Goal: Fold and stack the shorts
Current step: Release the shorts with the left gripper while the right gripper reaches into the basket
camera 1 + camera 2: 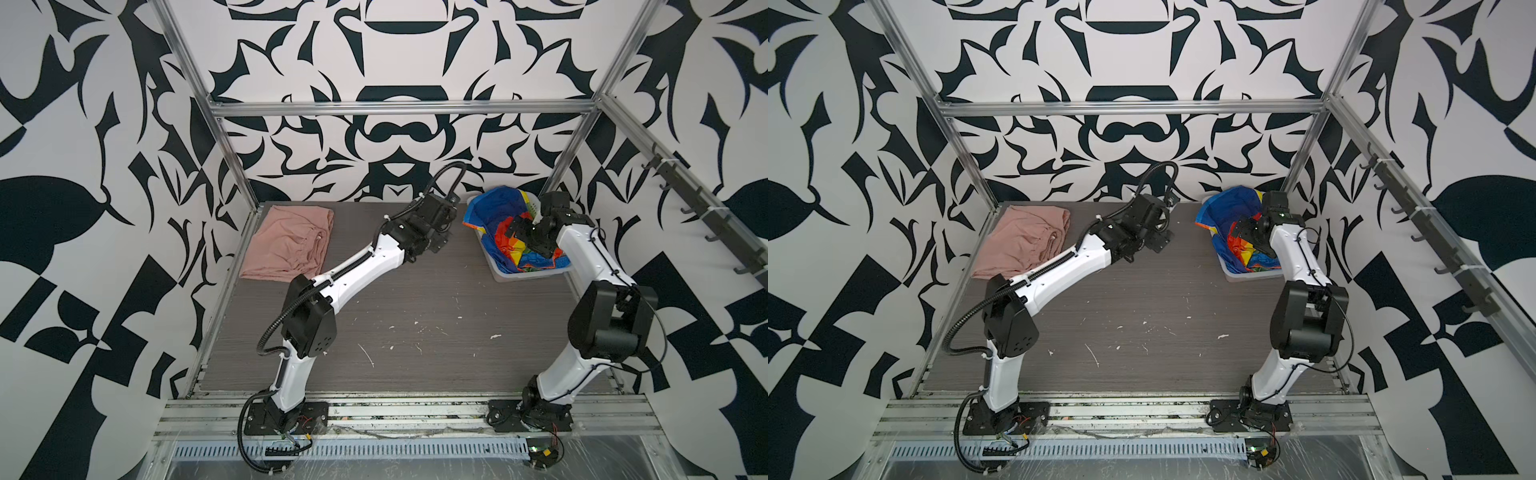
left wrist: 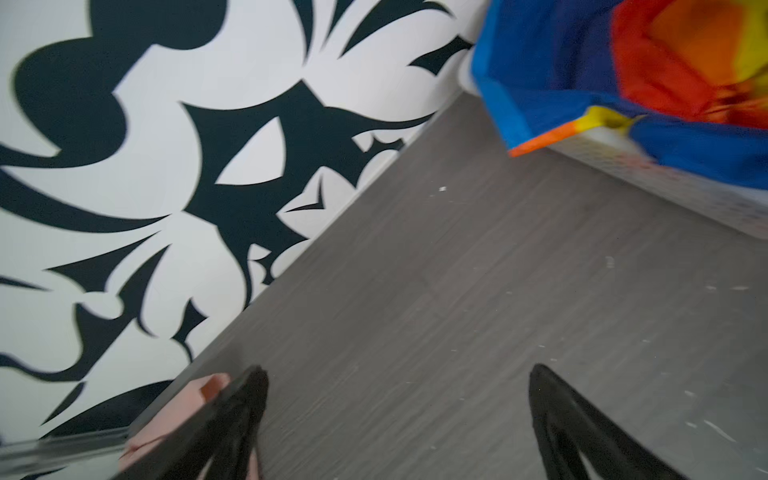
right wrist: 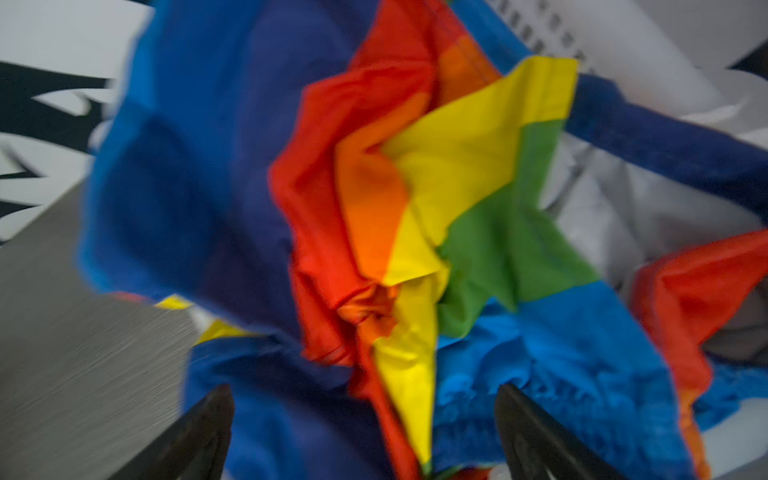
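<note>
The salmon-pink shorts (image 1: 291, 245) lay limp at the far-left corner of the worktop (image 1: 415, 311), and my left tool (image 2: 399, 419) hung spread and empty over bare surface. The rainbow shorts (image 1: 494, 212) sat crumpled in the basket (image 1: 511, 274) under my spread right tool (image 3: 361, 432). I judged them light and slippery, best pinched at a thick bunched fold.

Nothing legible anywhere: no text, label, brand, number or sign to be read in any view.
</note>
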You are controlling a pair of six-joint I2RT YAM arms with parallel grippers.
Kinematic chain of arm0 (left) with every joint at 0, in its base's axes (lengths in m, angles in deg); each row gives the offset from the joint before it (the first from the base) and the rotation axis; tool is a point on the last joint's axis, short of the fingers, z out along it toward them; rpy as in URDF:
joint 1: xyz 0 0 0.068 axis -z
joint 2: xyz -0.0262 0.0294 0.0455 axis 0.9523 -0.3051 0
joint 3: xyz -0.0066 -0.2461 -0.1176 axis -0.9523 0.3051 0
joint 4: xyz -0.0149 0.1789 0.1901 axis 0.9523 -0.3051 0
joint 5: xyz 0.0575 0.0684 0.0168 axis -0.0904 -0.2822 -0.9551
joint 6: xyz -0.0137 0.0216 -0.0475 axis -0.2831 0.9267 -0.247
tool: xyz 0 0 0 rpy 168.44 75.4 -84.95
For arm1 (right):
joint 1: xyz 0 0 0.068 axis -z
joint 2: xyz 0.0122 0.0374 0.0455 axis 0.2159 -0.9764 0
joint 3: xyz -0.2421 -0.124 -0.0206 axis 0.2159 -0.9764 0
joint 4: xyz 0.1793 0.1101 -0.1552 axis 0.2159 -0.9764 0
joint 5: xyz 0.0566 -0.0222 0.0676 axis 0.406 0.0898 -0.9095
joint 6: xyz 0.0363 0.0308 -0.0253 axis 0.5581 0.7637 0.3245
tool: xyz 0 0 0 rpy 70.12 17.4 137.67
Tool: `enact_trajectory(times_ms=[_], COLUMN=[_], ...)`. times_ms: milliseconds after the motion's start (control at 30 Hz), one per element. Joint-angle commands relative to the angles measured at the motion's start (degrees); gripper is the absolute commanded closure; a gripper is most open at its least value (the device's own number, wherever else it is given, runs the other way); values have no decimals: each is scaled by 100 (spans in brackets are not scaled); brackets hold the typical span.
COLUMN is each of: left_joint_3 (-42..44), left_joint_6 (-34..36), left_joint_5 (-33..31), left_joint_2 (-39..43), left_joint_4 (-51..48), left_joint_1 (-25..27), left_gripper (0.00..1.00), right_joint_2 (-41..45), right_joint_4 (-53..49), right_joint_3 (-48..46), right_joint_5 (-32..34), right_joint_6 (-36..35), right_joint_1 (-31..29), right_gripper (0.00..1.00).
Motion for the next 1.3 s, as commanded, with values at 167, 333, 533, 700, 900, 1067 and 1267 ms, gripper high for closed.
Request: enact_trajectory(times_ms=[167, 333, 533, 700, 900, 1067, 1267], left_joint_3=[-835, -457, -415, -205, 191, 630, 1370], left_joint_6=[-1097, -1330, -1771, -2067, -2540, -3297, -3891], left_joint_5=[1054, 1239, 1486, 1619, 2148, 2985, 3533], left_joint_2=[-363, -139, -58, 96, 368, 680, 1218], left_joint_4=[-996, -958, -1207, -1246, -1112, -877, -434], left_joint_1=[-142, -142, -166, -257, -658, -1283, -1928], left_gripper=[0, 0, 0, 0, 0, 0, 0], right_joint_2=[-748, -1185, -1378, -1106, -388, 109, 292], right_joint_4=[201, 173, 205, 195, -24, -172, -502], right_joint_3=[499, 750, 908, 920, 1214, 1724, 3236], right_joint_5=[161, 219, 81, -159, -172, -477, -776], right_joint_6=[-101, -153, -174, -8, -44, -6, -290], right_joint_1=[166, 183, 184, 165, 60, -352, -1612], right_gripper=[18, 34, 90, 100, 100, 100, 100])
